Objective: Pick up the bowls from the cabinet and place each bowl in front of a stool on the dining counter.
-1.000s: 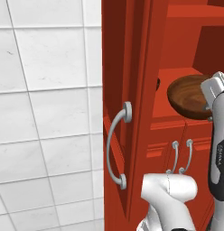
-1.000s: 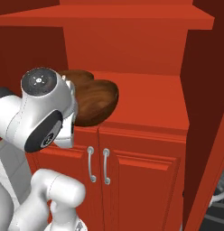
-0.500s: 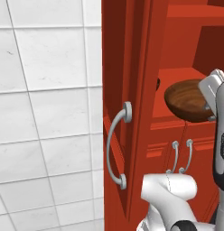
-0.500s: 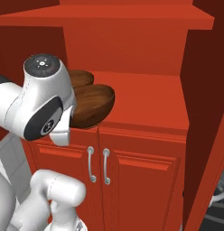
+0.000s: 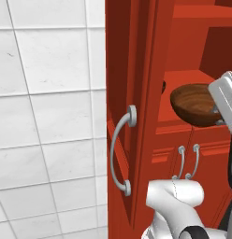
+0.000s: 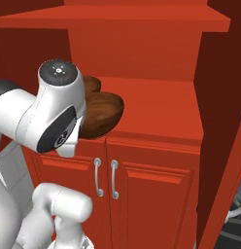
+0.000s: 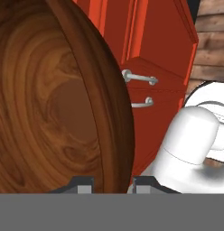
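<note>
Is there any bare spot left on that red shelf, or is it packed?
Bare shelf runs from the front bowl to the cabinet's right wall. The left end is crowded: a second bowl behind, the arm across it.

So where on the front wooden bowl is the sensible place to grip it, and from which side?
On its thin rim, one finger inside the hollow and one outside. The front bowl is wide and shallow, too broad to span, and it overhangs the open front edge of the cabinet shelf, so the rim nearest the robot is free. In the hand view the gripper already straddles that rim.
</note>
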